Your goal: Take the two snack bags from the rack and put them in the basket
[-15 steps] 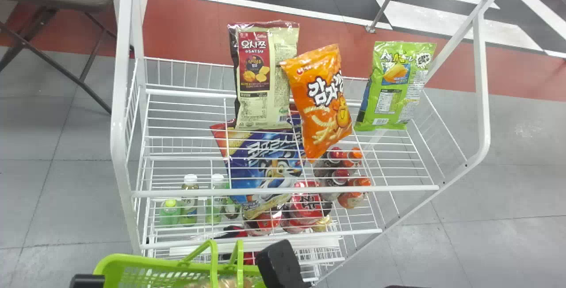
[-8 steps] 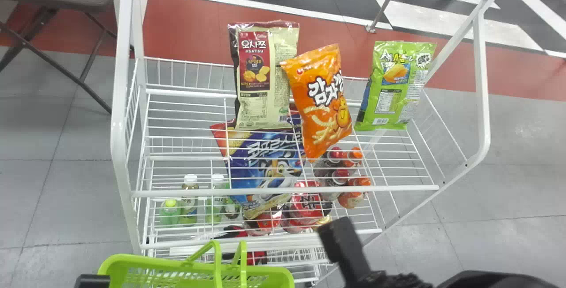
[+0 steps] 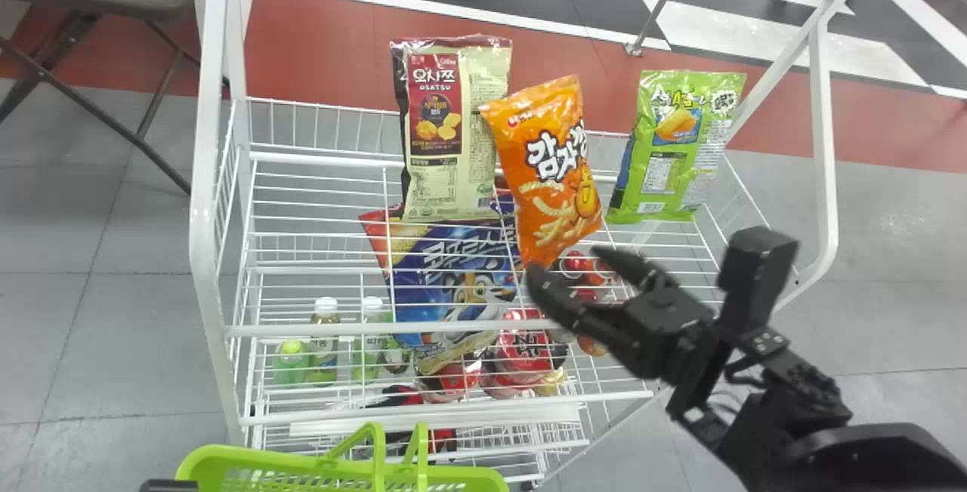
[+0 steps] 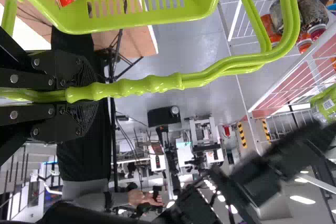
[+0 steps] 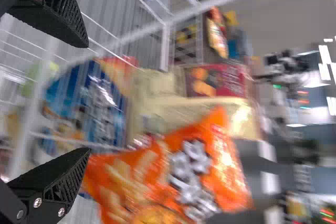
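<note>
Pickup of the orange bag, supported on the rack, is apparently being prepared. The fingers of the right gripper are spread wide and must next be aligned around it. The basket handle is clamped by the left gripper.

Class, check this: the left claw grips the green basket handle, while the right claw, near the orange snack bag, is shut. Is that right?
No: the right claw is open, its two fingers wide apart, as the right wrist view shows. It is near the orange snack bag, and the left claw grips the green basket handle.
</note>
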